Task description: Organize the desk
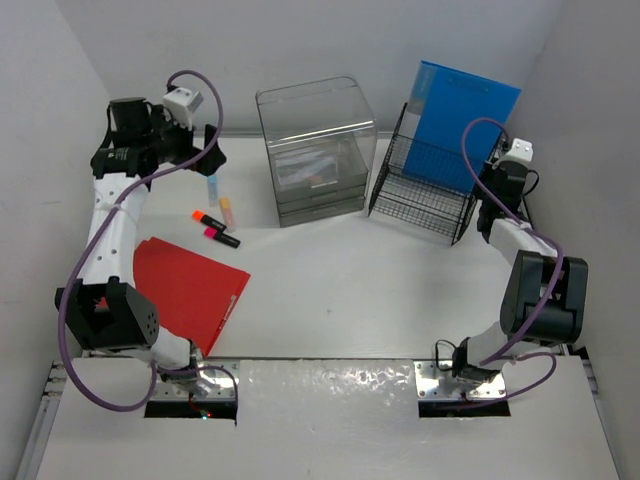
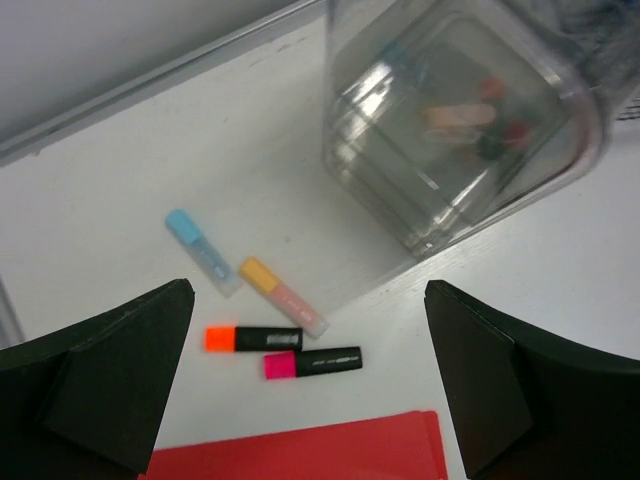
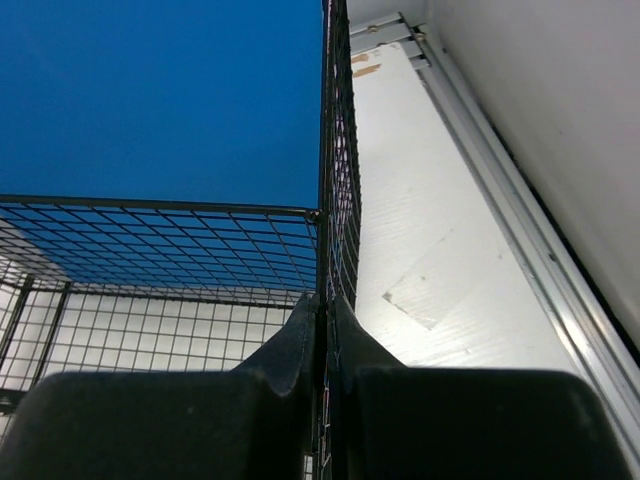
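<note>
The desk [image 1: 330, 300] is the big white top that fills the scene, with grey rails at its edges, and both arms are bolted at its near edge. On its far part, in the middle, we see a clear box [image 1: 315, 150] with drawers. To the right of the box stands a black wire rack [image 1: 420, 185], and a blue folder [image 1: 465, 120] leans upright in the back of it. On the left near part a red folder [image 1: 190, 285] lies flat, beside the left arm.

Between the red folder and the box we count four markers lying on the desk. An orange marker [image 2: 252, 339] and a pink marker [image 2: 312, 363] lie near each other, close to the red folder. A yellow-capped marker [image 2: 283, 295] and a blue-capped marker [image 2: 202, 252] lie a little further back.

The left gripper [image 2: 308, 300] hangs above these markers. Its fingers stand wide apart and we see nothing between them.

The right gripper [image 3: 324, 330] is at the right side of the rack, well above the desk and near the desk's right rail. Its fingers are pressed together, and the thin mesh of the rack's side wall runs between them, so it pinches the rack.
</note>
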Robot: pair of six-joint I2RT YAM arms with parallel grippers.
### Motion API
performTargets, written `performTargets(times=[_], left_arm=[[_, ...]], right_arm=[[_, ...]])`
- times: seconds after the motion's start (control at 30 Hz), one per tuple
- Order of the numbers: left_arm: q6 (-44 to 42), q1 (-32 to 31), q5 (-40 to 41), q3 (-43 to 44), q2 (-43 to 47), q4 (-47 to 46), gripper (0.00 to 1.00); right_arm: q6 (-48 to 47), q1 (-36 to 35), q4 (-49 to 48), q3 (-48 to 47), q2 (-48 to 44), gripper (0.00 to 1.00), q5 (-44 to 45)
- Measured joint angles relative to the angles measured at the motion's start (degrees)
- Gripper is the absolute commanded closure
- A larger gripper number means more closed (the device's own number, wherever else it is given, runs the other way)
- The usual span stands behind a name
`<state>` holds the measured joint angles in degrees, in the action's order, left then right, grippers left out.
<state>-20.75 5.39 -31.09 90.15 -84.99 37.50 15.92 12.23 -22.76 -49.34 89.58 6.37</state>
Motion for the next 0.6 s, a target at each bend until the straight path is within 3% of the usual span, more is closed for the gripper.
performTargets(times=[0.23,0.33,0.4,0.6], left_arm=[[0.04,8.66,0.31,-4.46,0.15,-0.35,0.01],[-0.28,11.1,2.34,-6.82,0.24,-0.02,0.01],[-0.72,12.72,3.58,-8.22,0.33,0.57,0.01],[-1.95,22.93,1.55,-12.33,0.39,3.41,0.01]], right_arm=[[-2.16,0.0,0.13,1.29,-1.49,1.0,1.73],[-3.15,0.02,1.01,1.31,-1.9,0.64,1.62],[-3.96,0.07,2.29,1.31,-2.21,0.48,0.98],[-5.33,0.07,8.81,1.09,-6.21,0.36,0.9]])
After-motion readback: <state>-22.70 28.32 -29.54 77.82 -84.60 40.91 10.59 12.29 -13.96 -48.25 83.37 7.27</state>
